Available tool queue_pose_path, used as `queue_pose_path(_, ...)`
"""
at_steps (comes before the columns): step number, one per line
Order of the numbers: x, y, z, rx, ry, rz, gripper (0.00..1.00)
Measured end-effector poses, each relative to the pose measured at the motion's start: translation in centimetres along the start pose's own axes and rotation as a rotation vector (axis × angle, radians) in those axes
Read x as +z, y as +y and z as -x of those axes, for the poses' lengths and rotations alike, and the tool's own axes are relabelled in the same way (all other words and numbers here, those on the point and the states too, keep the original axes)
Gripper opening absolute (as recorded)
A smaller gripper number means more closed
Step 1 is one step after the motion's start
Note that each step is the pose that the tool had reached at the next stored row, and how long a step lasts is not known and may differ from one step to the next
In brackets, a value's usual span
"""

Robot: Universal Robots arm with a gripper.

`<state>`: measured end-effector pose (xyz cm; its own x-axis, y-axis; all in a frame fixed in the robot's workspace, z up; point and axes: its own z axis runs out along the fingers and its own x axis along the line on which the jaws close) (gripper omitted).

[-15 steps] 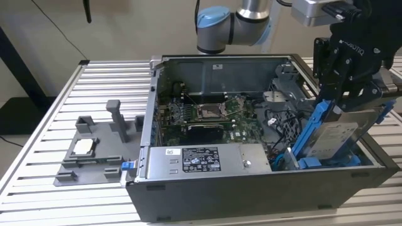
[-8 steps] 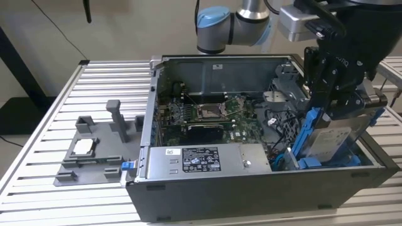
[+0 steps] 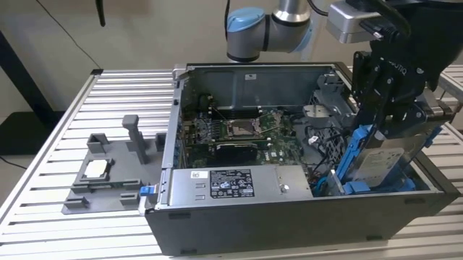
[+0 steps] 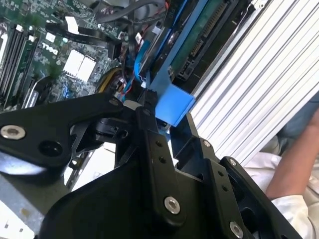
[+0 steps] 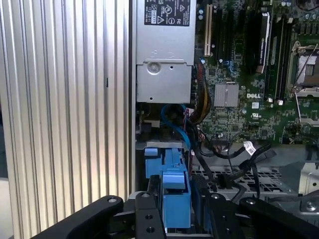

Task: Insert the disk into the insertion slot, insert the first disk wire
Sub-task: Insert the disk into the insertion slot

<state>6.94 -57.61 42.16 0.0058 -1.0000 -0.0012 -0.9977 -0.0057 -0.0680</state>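
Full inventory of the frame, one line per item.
computer case: one, dark grey, on the table
table: one, silver slatted, under the case
motherboard: one, green, inside the case
power-supply box: one, silver, beside the motherboard
cables: several, blue and black, inside the case
fixture: one, grey, on the table, exterior view's left
disk: one, silver-grey in blue carrier, upright, exterior view's right
insertion slot: one, dark grey with blue clips, below the disk
person's arm: one, white sleeve, beside the table
robot arm: one, grey and blue, behind the case
gripper: one, black, fingers part open around the disk
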Motion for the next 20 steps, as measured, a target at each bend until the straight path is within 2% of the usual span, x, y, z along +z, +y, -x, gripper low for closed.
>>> queue_pose_path(3, 0.14, -0.62, 0.0, 0.0, 0.0, 0.0033, 0.4)
queue_pose_path(5, 0.46, -1.1, -0.01, 0.0, -0.0008, 0.0036, 0.42)
queue_pose_path(6, 0.67, -1.28, -0.01, 0.0, -0.0012, 0.0036, 0.47)
queue_pose_path(7, 0.84, -1.4, -0.01, 0.0, -0.0008, 0.0037, 0.47)
queue_pose_path(8, 1.03, -1.48, -0.01, 0.0, -0.001, 0.0036, 0.54)
queue_pose_path(9, 1.22, -1.55, -0.01, 0.0, -0.001, 0.0036, 0.54)
queue_pose_path(11, 1.51, -1.64, -0.01, 0.0, -0.0022, 0.0036, 0.52)
queue_pose_path(14, 1.52, -1.76, -0.01, 0.0, -0.004, 0.0046, 0.33)
queue_pose_path(15, 1.54, -1.9, -0.02, 0.0, -0.004, 0.0082, 0.33)
queue_pose_path(18, 1.69, -2.92, -0.02, 0.001, -0.0035, 0.0328, 0.32)
queue_pose_path(20, 1.98, -3.71, -0.03, 0.0, -0.005, 0.0431, 0.34)
